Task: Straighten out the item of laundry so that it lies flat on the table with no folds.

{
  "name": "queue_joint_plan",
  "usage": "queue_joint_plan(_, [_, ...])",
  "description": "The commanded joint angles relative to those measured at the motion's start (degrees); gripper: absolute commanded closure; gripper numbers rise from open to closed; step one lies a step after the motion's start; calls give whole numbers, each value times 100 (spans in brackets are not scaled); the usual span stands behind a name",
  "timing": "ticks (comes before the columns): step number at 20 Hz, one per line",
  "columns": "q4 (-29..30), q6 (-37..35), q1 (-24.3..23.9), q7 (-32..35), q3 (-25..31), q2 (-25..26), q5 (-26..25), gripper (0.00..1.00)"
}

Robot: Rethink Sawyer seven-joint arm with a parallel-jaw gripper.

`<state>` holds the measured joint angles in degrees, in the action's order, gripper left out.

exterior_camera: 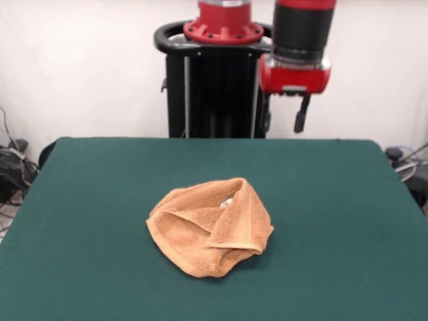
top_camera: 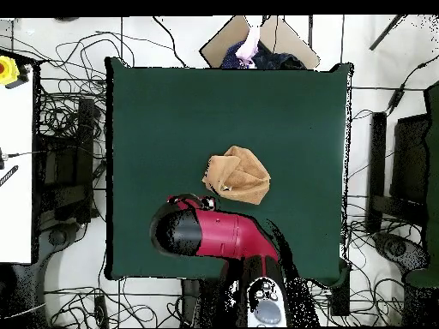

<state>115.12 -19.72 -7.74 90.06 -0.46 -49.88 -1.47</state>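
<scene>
The orange-tan towel (exterior_camera: 210,227) lies crumpled in a rough triangle near the middle of the dark green table (exterior_camera: 80,200). Its edges are folded over one another, a border band runs down its right flap, and a small white bit shows near its top. In the overhead view the towel (top_camera: 237,175) sits at the middle of the table (top_camera: 171,103), just beyond the red arm. My gripper (exterior_camera: 301,115) hangs high over the table, a little behind and to the right of the towel, and holds nothing. In the overhead view the arm hides it.
The robot's black pedestal (exterior_camera: 217,93) stands behind the table's far edge. The red and black arm (top_camera: 210,233) reaches over the table's robot-side part. A cardboard box with clothes shows beyond the opposite edge. Cables (top_camera: 60,128) and equipment lie around the table.
</scene>
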Motion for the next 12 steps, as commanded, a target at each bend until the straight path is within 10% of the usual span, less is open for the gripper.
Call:
queue_joint_plan(1, [-428, 404, -196, 850, 110, 751, -69, 0])
queue_joint_plan(12, [-806, -228, -779, 198, 457, 968, -255, 0])
